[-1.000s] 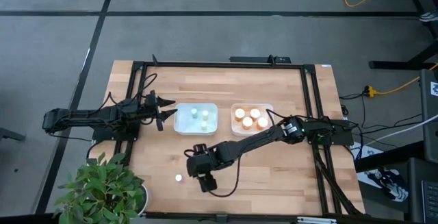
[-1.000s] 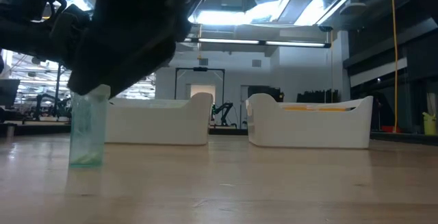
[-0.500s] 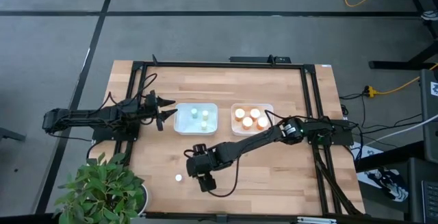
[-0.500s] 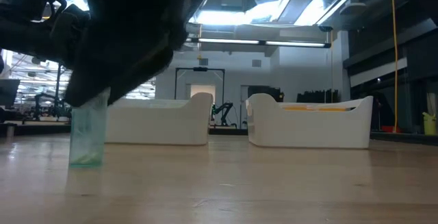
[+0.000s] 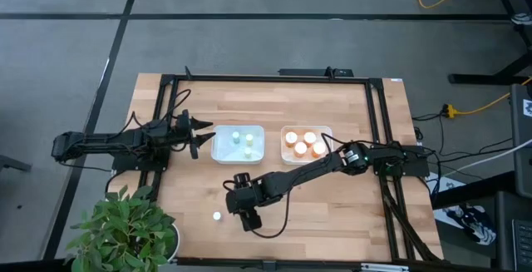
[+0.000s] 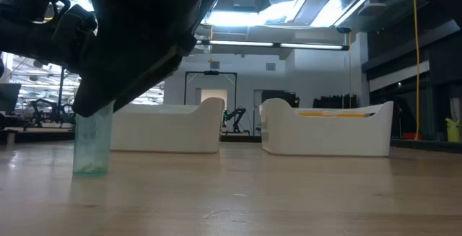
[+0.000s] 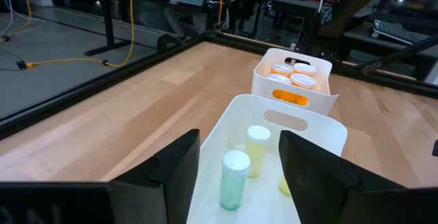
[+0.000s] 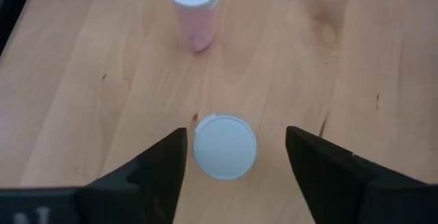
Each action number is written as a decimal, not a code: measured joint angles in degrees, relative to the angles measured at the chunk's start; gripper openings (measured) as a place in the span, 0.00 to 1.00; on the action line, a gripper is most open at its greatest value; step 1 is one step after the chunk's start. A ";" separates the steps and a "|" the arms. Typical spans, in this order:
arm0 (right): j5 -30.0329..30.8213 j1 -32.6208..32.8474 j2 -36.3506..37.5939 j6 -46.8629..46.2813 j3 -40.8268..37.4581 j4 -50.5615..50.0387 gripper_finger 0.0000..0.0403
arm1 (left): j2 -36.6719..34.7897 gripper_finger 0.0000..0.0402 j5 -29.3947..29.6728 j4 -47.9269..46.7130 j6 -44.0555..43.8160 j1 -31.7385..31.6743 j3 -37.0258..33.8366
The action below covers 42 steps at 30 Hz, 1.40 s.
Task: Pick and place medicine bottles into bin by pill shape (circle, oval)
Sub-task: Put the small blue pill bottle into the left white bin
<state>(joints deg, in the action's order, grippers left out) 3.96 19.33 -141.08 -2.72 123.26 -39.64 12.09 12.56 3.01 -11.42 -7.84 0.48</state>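
Over table's near edge, right gripper (image 8: 234,157) points down, jaws open astride pale bottle (image 8: 225,146).

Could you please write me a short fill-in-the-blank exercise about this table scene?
1. The right pincer hangs with its fingers on either side of a bottle's white ____.
2. The right bin holds the bottles with ____ bodies.
3. The left pincer waits, open, beside the ____ bin.
4. In the right wrist view, a second bottle stands ____ on the table.

Missing words: cap; orange; left; upright
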 joint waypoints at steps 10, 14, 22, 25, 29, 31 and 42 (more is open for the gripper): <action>-0.04 0.02 0.00 -0.04 0.00 0.89 0.39 | -0.01 0.48 0.00 0.00 0.00 0.00 0.01; -0.02 -0.23 0.02 -2.73 0.92 0.27 0.31 | 0.01 0.48 0.00 0.00 0.01 0.01 -0.01; 7.15 -1.71 0.07 -2.95 9.46 -6.90 0.29 | 0.01 0.48 0.02 0.00 0.02 -0.01 0.01; 15.20 -2.55 0.76 -2.99 11.47 -9.79 0.30 | 0.00 0.48 0.02 0.00 0.03 0.00 0.01; 20.58 -5.11 2.43 -3.10 11.14 -9.49 0.29 | 0.01 0.48 0.02 -0.04 0.04 -0.02 0.01; 20.84 -6.93 2.43 -3.08 11.21 -9.06 0.29 | -0.02 0.48 0.02 0.02 0.04 0.00 0.01; 14.04 -14.83 0.14 -4.68 11.21 -5.27 0.29 | 0.01 0.48 0.02 0.00 0.51 -0.02 -0.01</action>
<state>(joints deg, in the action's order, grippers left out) 18.00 4.51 -140.93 -7.40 134.47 -44.91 12.10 12.58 3.01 -10.91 -7.86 0.47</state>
